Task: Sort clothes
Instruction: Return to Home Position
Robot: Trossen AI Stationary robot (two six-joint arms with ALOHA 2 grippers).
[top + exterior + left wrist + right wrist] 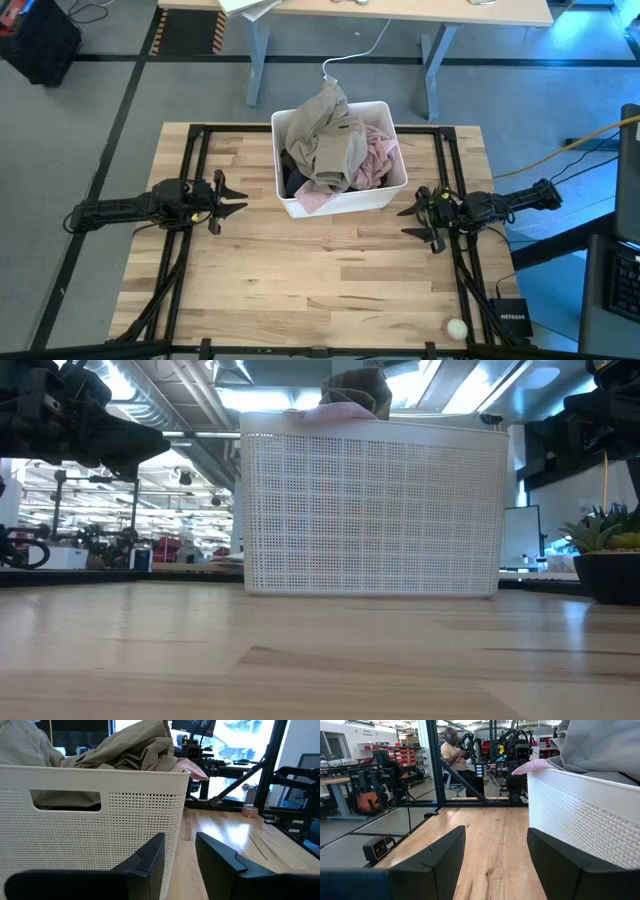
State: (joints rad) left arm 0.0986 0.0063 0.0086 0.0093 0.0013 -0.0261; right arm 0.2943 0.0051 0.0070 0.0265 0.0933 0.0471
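Note:
A white perforated bin (340,160) stands at the table's far middle, heaped with clothes. A khaki-beige garment (328,135) lies on top, a pale pink one (375,160) toward the right, and a dark one (292,183) shows at the near left. The heap rises above the bin's rim (355,395). My left gripper (238,197) hovers left of the bin, open, fingers level and pointing at it (179,860). My right gripper (405,222) hovers to the bin's right, open, nothing between its fingers (496,857).
Bare wooden tabletop (320,280) lies in front of the bin. A small white round object (456,327) sits at the near right corner beside a dark box (512,322). A black frame (190,140) borders the table. A person (454,755) sits in the room beyond.

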